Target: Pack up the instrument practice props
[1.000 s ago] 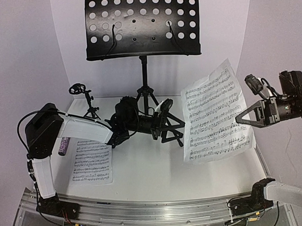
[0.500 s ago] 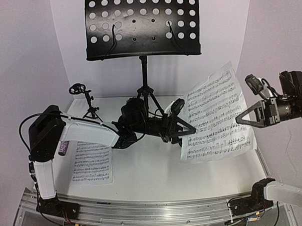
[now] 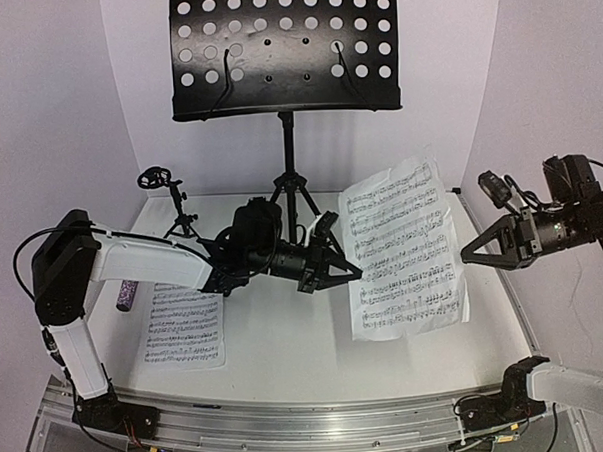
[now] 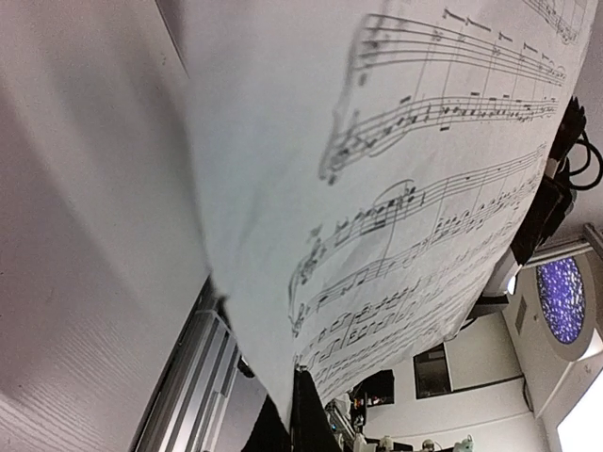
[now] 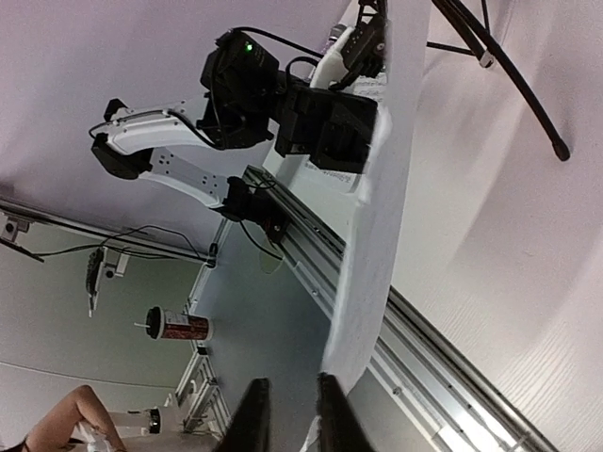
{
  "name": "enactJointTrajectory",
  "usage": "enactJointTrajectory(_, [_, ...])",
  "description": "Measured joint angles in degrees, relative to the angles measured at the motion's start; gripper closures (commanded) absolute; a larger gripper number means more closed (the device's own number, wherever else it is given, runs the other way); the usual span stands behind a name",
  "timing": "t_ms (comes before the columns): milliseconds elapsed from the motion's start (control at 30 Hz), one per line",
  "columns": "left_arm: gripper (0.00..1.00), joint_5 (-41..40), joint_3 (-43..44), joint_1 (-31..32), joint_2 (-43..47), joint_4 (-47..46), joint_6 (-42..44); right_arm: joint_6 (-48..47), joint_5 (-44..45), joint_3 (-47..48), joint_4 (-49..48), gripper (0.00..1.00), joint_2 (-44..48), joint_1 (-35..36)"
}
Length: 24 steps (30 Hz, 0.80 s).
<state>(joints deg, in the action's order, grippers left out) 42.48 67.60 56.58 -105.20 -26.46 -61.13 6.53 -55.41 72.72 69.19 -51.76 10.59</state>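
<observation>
A white sheet-music page [image 3: 403, 252] hangs upright above the table. My left gripper [image 3: 346, 274] is shut on its left edge. In the left wrist view the page [image 4: 405, 188] fills much of the frame and my gripper [image 4: 294, 395] pinches its lower edge. My right gripper [image 3: 467, 256] stands open just off the page's right edge. In the right wrist view the page [image 5: 377, 235] is edge-on and ends beside my gripper [image 5: 290, 410], with nothing between the fingers. A second page [image 3: 184, 324] lies flat at front left. The glittery purple microphone [image 3: 127, 294] lies beside it, half hidden by my left arm.
The tall black music stand [image 3: 284, 52] rises at the back centre, its tripod legs [image 3: 292, 191] behind my left wrist. The small black mic stand [image 3: 176, 206] is at back left. An aluminium rail [image 3: 290, 422] runs along the near edge. White walls close in both sides.
My left gripper reached right and shut on the page's left edge. My right gripper opened and let the page go. The page has swung left and my right arm has dropped slightly.
</observation>
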Motion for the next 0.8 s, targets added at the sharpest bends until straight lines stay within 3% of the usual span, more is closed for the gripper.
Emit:
enactJointTrajectory(100, [1.00, -1.25, 0.56, -1.59, 1.86, 7.94, 6.61, 1.38, 2.49, -0.42, 0.08, 0.26, -0.34, 0.00])
enactJointTrajectory(200, [1.00, -2.73, 2.73, -3.66, 2.99, 19.73, 15.48, 2.55, 5.77, -0.47, 0.03, 0.18, -0.48, 0.00])
enactJointTrajectory(533, [1.00, -13.29, 5.32, -20.40, 14.21, 68.15, 51.87, 4.32, 9.95, -1.83, -0.07, 0.15, -1.18, 0.00])
enactJointTrajectory(633, [1.00, -15.28, 7.09, -25.21, 15.76, 78.04, 58.39, 4.30, 10.27, -1.69, -0.07, 0.15, -2.44, 0.00])
enactJointTrajectory(800, [1.00, -17.83, 7.40, -33.47, 21.36, 86.70, 63.78, 4.10, 10.44, -0.03, -0.09, 0.15, -5.15, 0.00])
